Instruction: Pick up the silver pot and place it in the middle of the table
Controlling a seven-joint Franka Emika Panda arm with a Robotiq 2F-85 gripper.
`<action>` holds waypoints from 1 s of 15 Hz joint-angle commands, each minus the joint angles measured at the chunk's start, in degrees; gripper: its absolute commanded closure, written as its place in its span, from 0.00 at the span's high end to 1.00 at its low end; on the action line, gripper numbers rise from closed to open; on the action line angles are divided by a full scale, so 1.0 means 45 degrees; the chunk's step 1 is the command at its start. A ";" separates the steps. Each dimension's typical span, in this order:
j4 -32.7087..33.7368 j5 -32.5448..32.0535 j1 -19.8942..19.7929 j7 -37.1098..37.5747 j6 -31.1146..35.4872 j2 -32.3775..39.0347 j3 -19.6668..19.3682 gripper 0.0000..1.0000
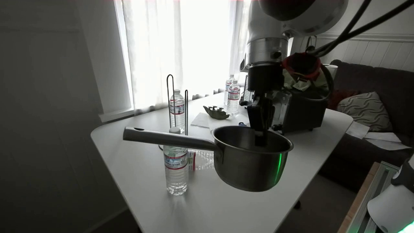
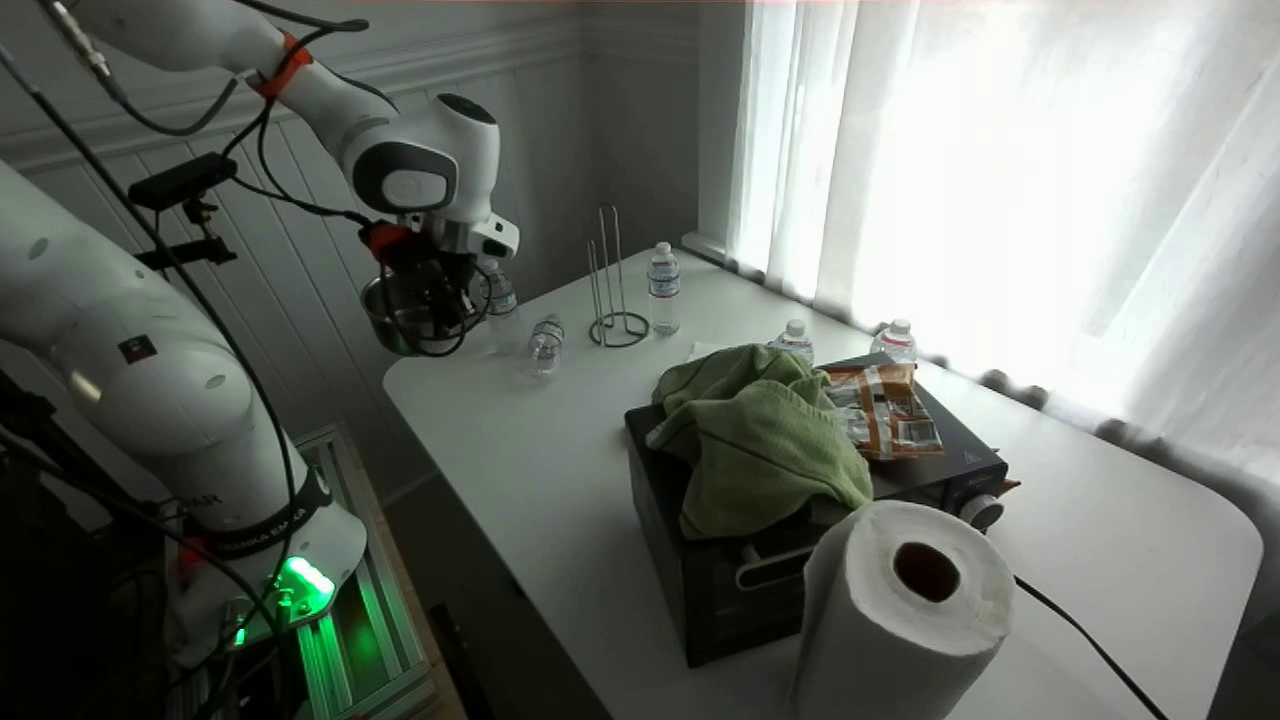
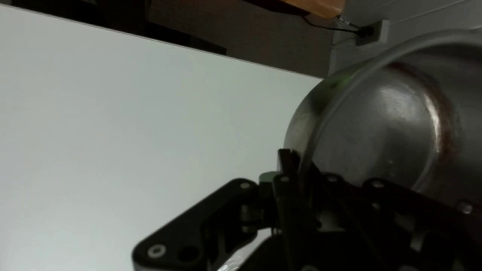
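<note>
Nearest, pinches a steel saucepan [image 1: 249,171] by its rim in the Robotiq gripper [image 3: 300,167]. Lifted, not yet centred on the table [image 1: 226,207].

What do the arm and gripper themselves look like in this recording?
The arm is white and rounded, with red wraps and black cables. Low down on it are a lettered black band and a glowing green light. Higher up, a dark ring circles a pale disc. The gripper is black, with jointed linkages and small pale screw heads.
</note>
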 commanded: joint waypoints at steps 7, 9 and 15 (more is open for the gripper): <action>0.0099 0.1372 -0.1130 0.2308 -0.0744 -0.1760 -0.1609 0.02; 0.0130 0.1281 -0.1588 0.3085 -0.0699 -0.2009 -0.1802 0.02; 0.0136 0.1731 -0.2701 0.4453 -0.0397 -0.2369 -0.2548 0.02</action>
